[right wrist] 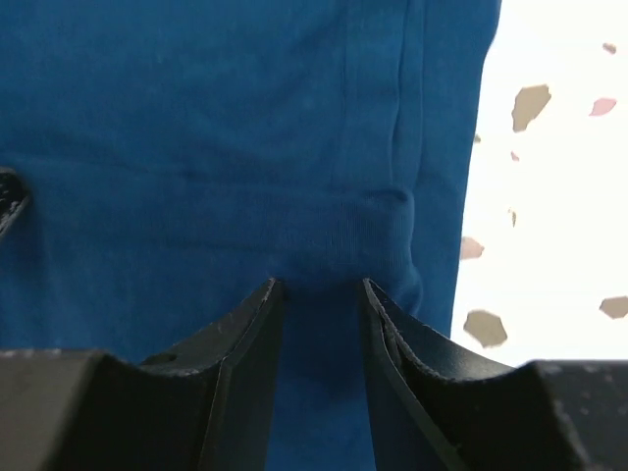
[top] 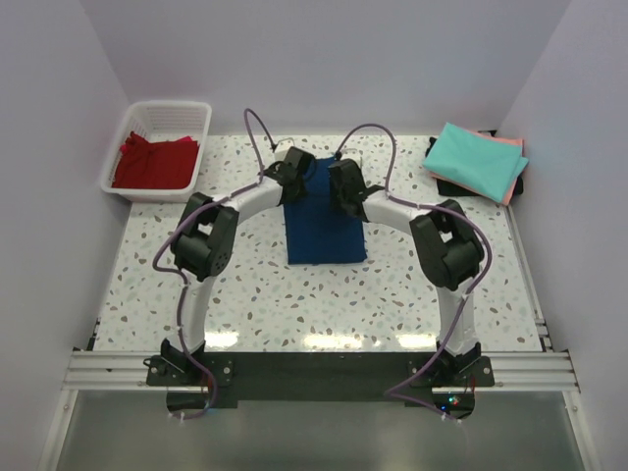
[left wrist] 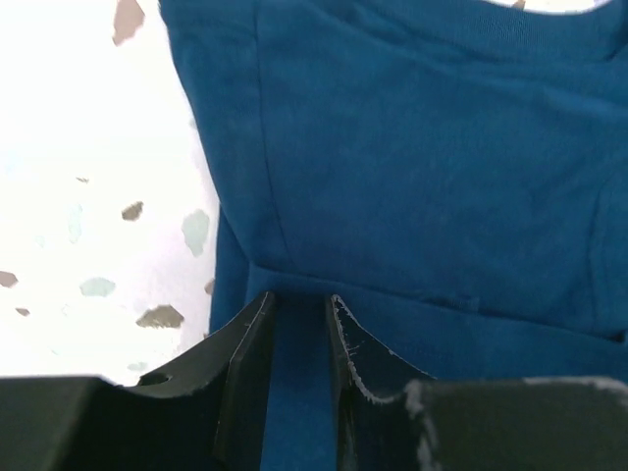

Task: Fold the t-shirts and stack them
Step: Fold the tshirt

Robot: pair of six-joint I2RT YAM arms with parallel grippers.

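Navy t-shirt (top: 326, 235): middle clamped inside left hand (left wrist: 300, 299) and right hand (right wrist: 320, 287).

- The white basket (top: 157, 120), holding the red t-shirt (top: 154, 163), fills the far left corner against the wall.
- The teal t-shirt (top: 475, 162), lying on the salmon-pink t-shirt (top: 505, 140), takes up the far right corner.
- Both arms arch over the middle, where the left gripper (left wrist: 299, 299) and right gripper (right wrist: 319, 285) pinch the navy t-shirt (top: 329, 235).
- The bare table (top: 255, 304) lies open near the bases and beside the navy t-shirt.
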